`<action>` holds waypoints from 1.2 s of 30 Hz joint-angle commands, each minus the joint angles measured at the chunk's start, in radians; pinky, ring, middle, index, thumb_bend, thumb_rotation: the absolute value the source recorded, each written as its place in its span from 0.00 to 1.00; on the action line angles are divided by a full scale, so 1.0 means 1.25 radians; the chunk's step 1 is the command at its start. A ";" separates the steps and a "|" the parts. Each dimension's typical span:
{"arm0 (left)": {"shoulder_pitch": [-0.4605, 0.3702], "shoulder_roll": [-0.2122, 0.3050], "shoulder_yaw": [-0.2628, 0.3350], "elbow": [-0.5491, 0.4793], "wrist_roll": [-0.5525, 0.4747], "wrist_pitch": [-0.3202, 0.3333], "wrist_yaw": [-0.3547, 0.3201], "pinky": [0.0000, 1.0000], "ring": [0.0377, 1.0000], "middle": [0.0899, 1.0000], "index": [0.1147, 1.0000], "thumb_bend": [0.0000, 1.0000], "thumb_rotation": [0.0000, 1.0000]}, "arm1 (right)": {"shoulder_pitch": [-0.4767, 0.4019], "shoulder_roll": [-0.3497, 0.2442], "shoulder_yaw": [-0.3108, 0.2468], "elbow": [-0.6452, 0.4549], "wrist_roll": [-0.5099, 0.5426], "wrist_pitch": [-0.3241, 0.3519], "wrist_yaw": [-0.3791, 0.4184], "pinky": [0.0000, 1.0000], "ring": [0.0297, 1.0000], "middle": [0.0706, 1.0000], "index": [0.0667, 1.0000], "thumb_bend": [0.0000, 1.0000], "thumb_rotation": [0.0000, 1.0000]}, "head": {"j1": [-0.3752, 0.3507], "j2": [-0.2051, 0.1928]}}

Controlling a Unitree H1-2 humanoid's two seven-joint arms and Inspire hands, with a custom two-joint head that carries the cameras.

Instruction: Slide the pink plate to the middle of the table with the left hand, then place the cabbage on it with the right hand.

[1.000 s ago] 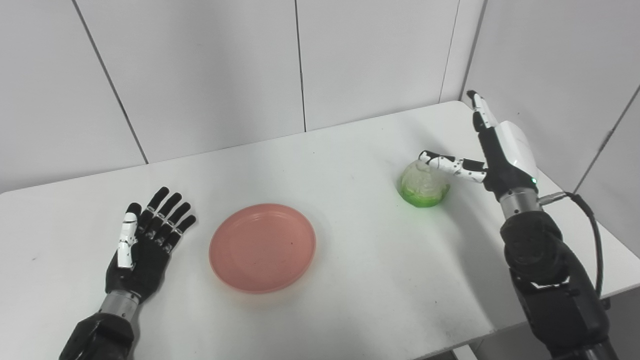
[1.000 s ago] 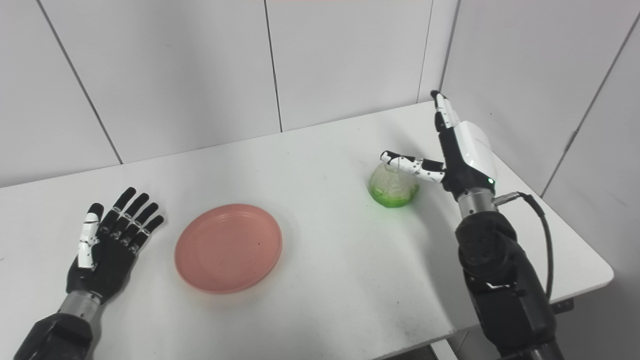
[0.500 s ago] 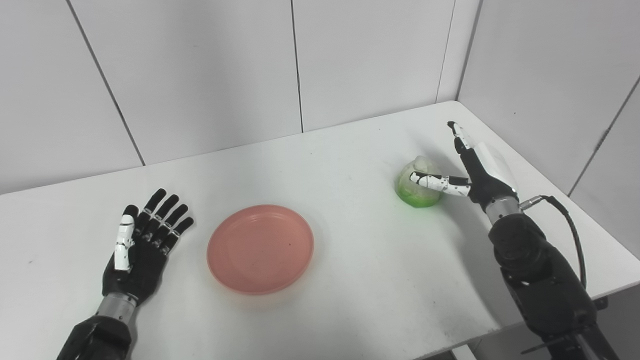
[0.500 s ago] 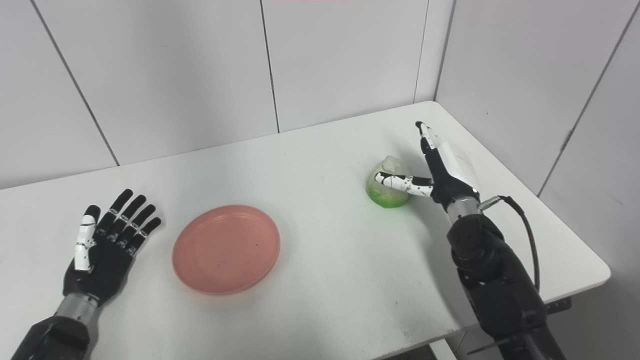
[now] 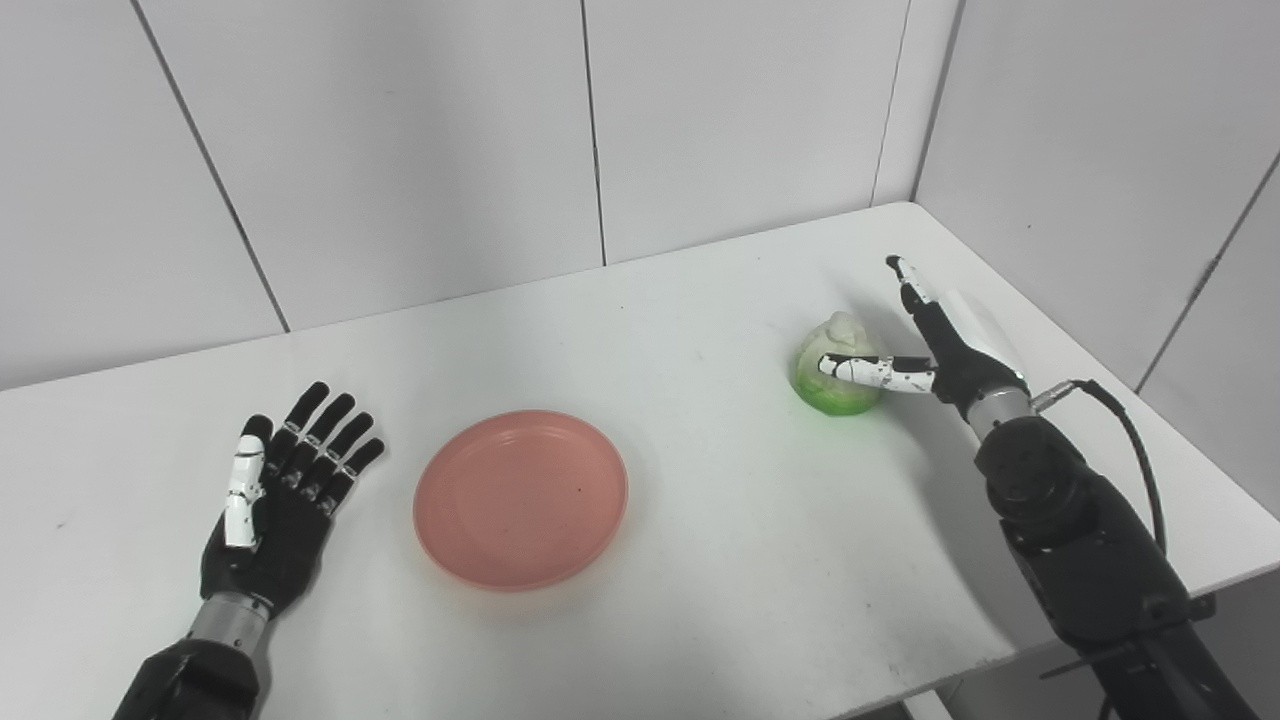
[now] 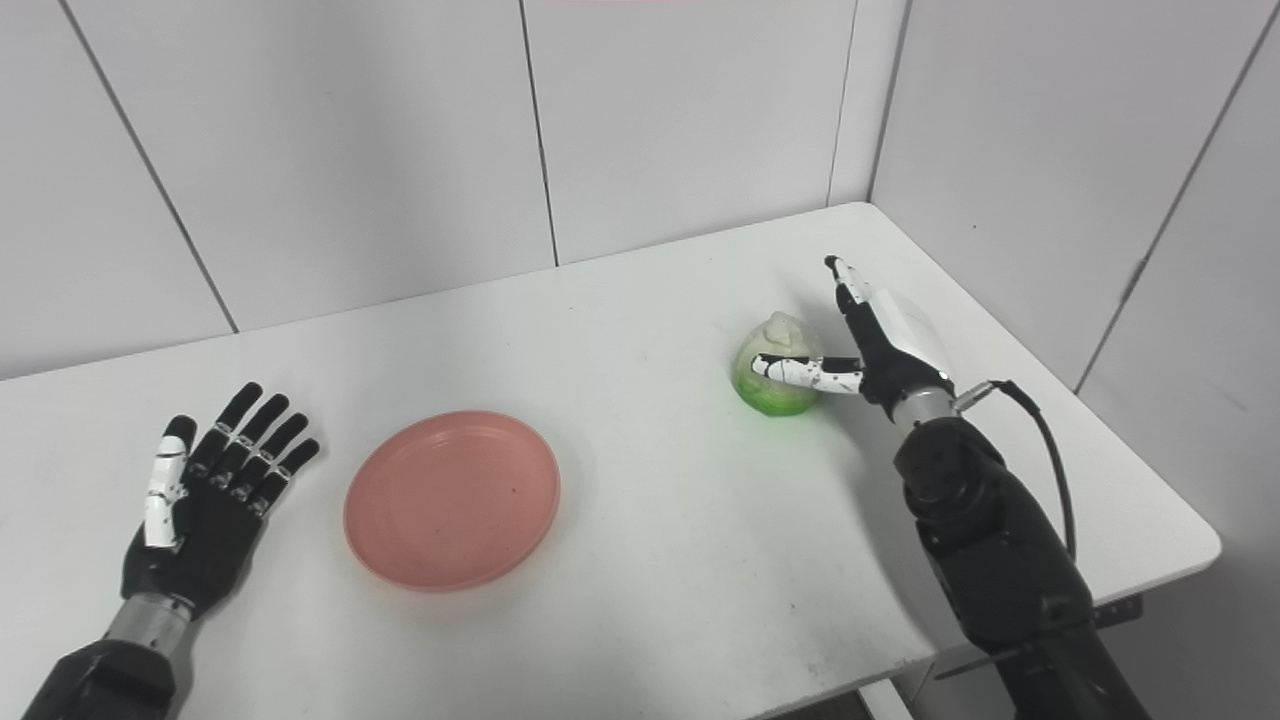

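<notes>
1. At the far left we saw the left hand [image 5: 270,500] lying on the white table [image 5: 700,560], palm turned up. Its fingers [image 5: 335,445] were stretched out and spread apart, and they held nothing.
2. Just to the right of this hand, but apart from it, the pink plate [image 5: 521,497] sat flat on the table. It was a little left of the middle of the table, and nothing lay on it.
3. A wide bare part of the table came after the plate, so the plate and the cabbage were well apart.
4. The cabbage [image 5: 838,365] stood on the table at the right side, toward the far right corner. It was pale on the top and bright green at the bottom.
5. The right hand [image 5: 950,340] was just beside the cabbage, on its right side. The thumb [image 5: 870,368] reached across the near side of the cabbage and seemed to touch it, while the fingers [image 5: 912,288] pointed up and away behind it. The hand was released, not clenched around the cabbage; we could not tell if the fingers behind touched it.
6. The dark right arm [image 5: 1080,540] came in from the lower right, with a black cable [image 5: 1140,450] looping beside the wrist
</notes>
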 commanded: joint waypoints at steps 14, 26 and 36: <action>0.057 0.012 -0.003 0.021 0.013 0.047 0.019 0.82 0.86 0.87 0.86 0.58 0.82 | -0.062 -0.032 0.021 0.061 0.059 -0.044 0.003 0.91 1.00 1.00 1.00 1.00 0.55 | 0.000 0.009; 0.060 0.012 -0.004 0.013 0.015 0.049 0.025 0.81 0.86 0.87 0.86 0.57 0.82 | -0.088 -0.029 0.055 0.084 0.052 -0.031 0.002 0.89 1.00 1.00 1.00 1.00 0.55 | 0.000 0.011; 0.062 0.012 -0.005 0.008 0.018 0.049 0.029 0.82 0.86 0.87 0.86 0.58 0.82 | -0.110 -0.025 0.073 0.106 0.057 -0.010 0.011 0.89 1.00 1.00 1.00 1.00 0.54 | 0.000 0.017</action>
